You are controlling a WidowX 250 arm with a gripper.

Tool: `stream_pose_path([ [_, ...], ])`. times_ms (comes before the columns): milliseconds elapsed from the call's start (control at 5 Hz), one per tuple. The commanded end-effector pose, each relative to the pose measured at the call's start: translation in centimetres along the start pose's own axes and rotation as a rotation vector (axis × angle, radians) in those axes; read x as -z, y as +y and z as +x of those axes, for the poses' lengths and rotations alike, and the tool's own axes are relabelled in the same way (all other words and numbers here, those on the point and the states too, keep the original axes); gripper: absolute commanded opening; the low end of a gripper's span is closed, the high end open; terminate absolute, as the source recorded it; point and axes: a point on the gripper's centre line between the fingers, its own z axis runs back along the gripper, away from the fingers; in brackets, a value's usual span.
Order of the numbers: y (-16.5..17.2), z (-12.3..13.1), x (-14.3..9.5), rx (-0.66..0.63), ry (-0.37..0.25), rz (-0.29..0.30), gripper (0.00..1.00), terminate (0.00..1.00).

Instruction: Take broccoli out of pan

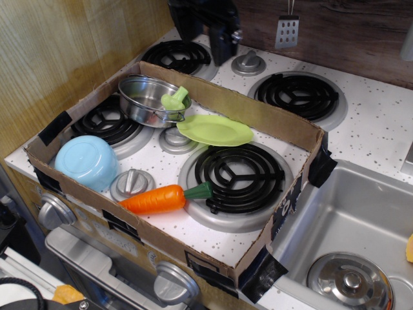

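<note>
Your broccoli [175, 99] sits upper left of centre in the frame, a small pale-green lumpy toy with a stubby stem, perched on the right-hand rim of the pan [143, 97]. Its long axis runs on a diagonal, one end poking up and right past the rim, the other end down inside the pan. The pan is a shiny steel pot with low straight walls, tilted, and resting on the dark coil burner [106, 123] at left.

Just right of the broccoli and below it you have the lime-green plate [215, 130], lying flat, its near edge close to the pan's wall. Whether they touch, you can't tell from here. Behind the broccoli the cardboard wall [242, 103] of the box runs diagonally, tight against the pan's far side. The light-blue bowl [86, 161] lies upside down at lower left, well apart from the pan. The carrot [161, 198] lies along the bottom, green top pointing right. Open room sits over the large burner [239, 177] at centre right, and straight above the pan.

Your tool [208, 22] is at the top edge of the frame, dark and partly cut off, hanging over the back burners outside the box. Its jaws are spread wide.
</note>
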Motion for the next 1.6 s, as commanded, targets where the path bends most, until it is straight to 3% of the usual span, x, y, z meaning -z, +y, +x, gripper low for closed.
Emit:
stream_pose_path([
  [0, 4.4, 0.0, 0.6, 0.017, 0.017, 0.021, 1.0, 0.0],
  [400, 5.5, -1.8, 4.6, -0.093, -0.009, 0.005, 1.0, 0.0],
  [1000, 7.0, -2.9, 6.7, -0.117, -0.017, -0.021, 1.0, 0.0],
  [1400, 7.0, -3.6, 8.8, -0.092, -0.07, -0.029, 1.0, 0.0],
])
